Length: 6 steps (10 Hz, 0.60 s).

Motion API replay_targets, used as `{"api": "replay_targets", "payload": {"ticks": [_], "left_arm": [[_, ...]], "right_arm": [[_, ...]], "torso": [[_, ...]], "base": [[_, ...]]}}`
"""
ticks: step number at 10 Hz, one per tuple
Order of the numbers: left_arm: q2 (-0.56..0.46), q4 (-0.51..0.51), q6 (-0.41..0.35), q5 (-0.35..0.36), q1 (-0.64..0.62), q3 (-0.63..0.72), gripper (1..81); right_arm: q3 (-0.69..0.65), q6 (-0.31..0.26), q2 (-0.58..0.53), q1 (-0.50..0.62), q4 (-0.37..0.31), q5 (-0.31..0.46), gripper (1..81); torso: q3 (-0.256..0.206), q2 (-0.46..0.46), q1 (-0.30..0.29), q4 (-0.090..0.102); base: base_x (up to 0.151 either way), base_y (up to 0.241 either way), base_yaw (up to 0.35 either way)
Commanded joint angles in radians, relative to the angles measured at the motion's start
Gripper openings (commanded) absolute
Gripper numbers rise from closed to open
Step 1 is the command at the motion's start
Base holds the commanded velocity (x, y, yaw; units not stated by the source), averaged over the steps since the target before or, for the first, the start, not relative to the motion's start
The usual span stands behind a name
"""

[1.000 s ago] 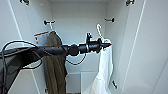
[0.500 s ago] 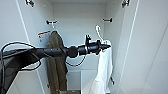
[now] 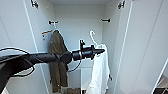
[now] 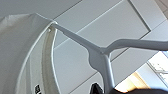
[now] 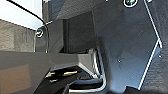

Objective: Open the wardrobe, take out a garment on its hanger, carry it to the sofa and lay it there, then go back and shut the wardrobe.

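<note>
The wardrobe [image 3: 77,22] stands open in the head view, both white doors swung wide. My left arm reaches in from the left, and my left gripper [image 3: 101,51] is shut on the white hanger [image 3: 92,37] just below its curved hook. The hook hangs free in the air, touching nothing. The garment, a white T-shirt [image 3: 100,71], hangs from the hanger below the gripper. In the left wrist view the hanger [image 4: 100,51] spreads its arms close up, with the T-shirt's collar [image 4: 27,55] over one arm.
A long olive-brown coat [image 3: 58,58] hangs from a hook on the wardrobe's left side, close behind my arm. The open doors [image 3: 147,45] flank the opening. Dark side hooks [image 3: 106,20] stick out inside. The right wrist view holds dark robot parts [image 5: 120,42].
The hanger's hook and the T-shirt sit lower and slightly more to the left in the picture than a second ago. The whole view has also shifted a little.
</note>
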<state>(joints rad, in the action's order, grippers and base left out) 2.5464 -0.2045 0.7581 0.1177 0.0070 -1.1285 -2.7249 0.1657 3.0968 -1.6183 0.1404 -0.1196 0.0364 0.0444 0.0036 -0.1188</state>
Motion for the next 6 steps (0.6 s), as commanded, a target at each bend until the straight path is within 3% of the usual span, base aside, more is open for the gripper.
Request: {"api": "replay_targets", "payload": {"ticks": [1, 6], "left_arm": [[-0.018, 0.051, -0.013, 0.079, -0.152, 0.03, 1.0], [-0.04, 0.074, -0.013, 0.08, -0.114, 0.064, 1.0]], "right_arm": [[0.01, -0.008, 0.016, 0.037, 0.005, 0.051, 81.1], [0.007, -0.008, 0.015, 0.036, 0.005, 0.051, 81.1]], "torso": [[0.0, 0.0, 0.0, 0.0], [0.0, 0.0, -0.001, 0.0]], "base": [[-0.116, 0.0, 0.0], [-0.116, 0.0, 0.0]]}}
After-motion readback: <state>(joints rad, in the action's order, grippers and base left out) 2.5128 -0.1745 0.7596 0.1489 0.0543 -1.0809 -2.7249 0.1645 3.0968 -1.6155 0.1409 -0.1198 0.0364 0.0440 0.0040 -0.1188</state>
